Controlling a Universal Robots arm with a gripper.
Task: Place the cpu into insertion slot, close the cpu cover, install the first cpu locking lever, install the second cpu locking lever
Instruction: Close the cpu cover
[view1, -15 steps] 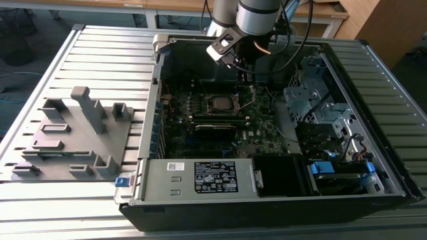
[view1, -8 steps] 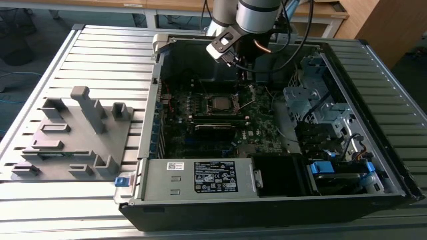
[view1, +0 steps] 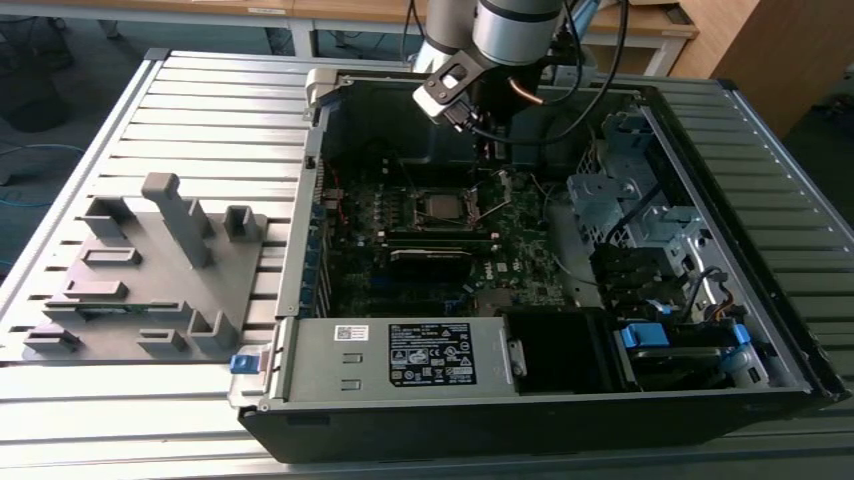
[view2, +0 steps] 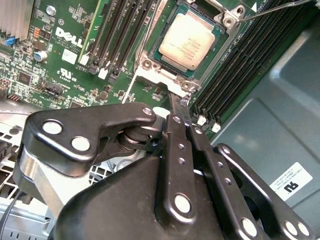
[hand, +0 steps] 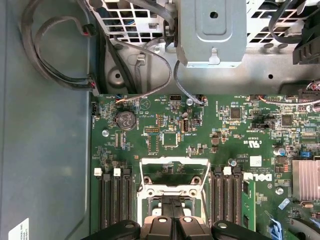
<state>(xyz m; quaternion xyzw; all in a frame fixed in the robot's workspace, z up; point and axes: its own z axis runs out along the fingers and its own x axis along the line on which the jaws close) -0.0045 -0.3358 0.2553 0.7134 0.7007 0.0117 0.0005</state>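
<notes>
Silver-grey slats form the bench (view1: 120, 420), which carries an open computer case (view1: 534, 435). A grey moulded fixture (view1: 147, 270) lies beside the case at the exterior view's left. Nearest inside the case sits a silver power supply box (view1: 400, 355), and farther in lies the dark green motherboard (view1: 400, 270). The insertion slot (view2: 151, 50) is near the board's middle. The cpu (view2: 187, 40) lies flat in it, pale metal top exposed. The cpu cover (hand: 173, 161) appears raised off the chip, at the slot's edge toward the gripper. The gripper (view2: 181, 102) hangs at that edge with its jaws pressed together. Whether the tips touch the cover's silvery rim or sit just beside it cannot be told. A thin locking lever (view2: 270, 10) juts free past the slot's far corner. Farthest, the arm (view1: 514, 25) descends over the case's back wall.
</notes>
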